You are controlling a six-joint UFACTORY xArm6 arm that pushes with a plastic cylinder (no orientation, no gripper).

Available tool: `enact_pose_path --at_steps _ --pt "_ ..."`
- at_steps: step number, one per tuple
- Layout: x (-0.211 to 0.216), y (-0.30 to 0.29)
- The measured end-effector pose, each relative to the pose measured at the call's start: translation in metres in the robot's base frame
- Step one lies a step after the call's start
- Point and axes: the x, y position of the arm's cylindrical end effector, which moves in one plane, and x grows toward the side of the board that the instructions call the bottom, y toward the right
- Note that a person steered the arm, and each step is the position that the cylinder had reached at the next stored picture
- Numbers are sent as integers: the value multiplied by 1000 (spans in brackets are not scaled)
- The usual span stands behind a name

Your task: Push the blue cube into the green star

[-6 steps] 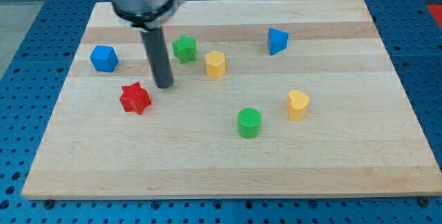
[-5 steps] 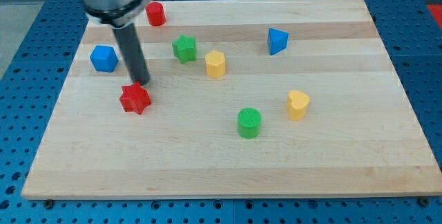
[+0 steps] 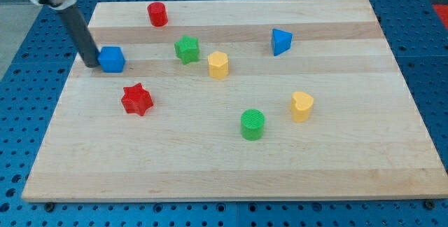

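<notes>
The blue cube (image 3: 112, 59) sits near the board's left edge in the upper part of the view. My tip (image 3: 91, 64) is right against the cube's left side, touching it or nearly so. The green star (image 3: 187, 48) lies to the right of the cube, a little higher in the view, with a bare gap between them.
A red star (image 3: 136, 99) lies below and right of the cube. A red cylinder (image 3: 157, 14) stands near the top edge. A yellow block (image 3: 218, 65) sits just right of the green star. A blue triangular block (image 3: 281, 41), a yellow heart-like block (image 3: 302, 106) and a green cylinder (image 3: 253, 124) lie further right.
The rod has swept left from between the red star and green star to the cube's left side. The blue cube has shifted slightly right. The red cylinder, hidden before, now shows.
</notes>
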Motion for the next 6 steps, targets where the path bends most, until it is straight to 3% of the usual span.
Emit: enact_pose_path --at_steps 3,6 --pt "1 112" --pt "-47 154"
